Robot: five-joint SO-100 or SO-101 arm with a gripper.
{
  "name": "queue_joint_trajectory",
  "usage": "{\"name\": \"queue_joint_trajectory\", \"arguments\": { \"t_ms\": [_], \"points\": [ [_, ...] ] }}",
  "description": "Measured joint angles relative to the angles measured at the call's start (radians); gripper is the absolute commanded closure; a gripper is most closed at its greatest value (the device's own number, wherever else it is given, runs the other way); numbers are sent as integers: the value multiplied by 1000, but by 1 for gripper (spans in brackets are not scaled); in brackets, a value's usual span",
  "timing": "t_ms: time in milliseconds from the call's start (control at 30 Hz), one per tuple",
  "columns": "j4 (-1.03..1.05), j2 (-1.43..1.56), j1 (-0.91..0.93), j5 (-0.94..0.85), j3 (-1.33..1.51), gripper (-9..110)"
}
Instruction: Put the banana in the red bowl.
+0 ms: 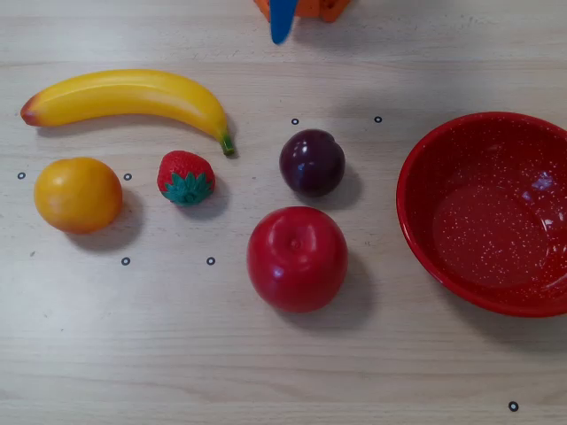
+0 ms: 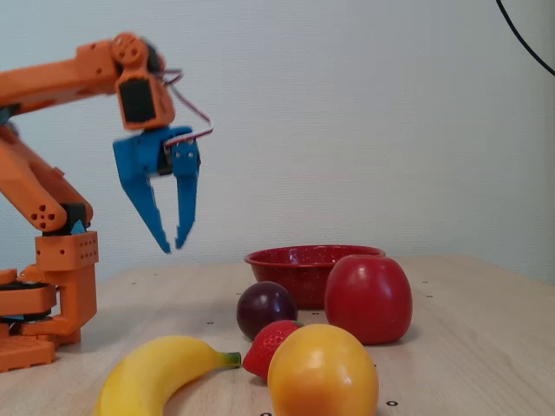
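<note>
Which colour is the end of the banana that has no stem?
Reddish-orange; the banana shows it best in the overhead view, at its left tip.

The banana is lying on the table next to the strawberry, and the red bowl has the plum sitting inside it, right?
Not quite. The red bowl is empty. The plum sits on the table, to the left of the bowl and above the apple, as the overhead view shows. The rest is right: the banana lies on the table near the strawberry.
</note>
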Motion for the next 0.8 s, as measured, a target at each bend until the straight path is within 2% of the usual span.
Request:
{"name": "queue_joint_trajectory", "arguments": {
  "t_ms": [267,600,800],
  "points": [
    [137,-141,-117,18,-285,101],
    [167,-364,-362,259,-472,101],
    [167,-433,-543,494,-485,101]
  ]
}}
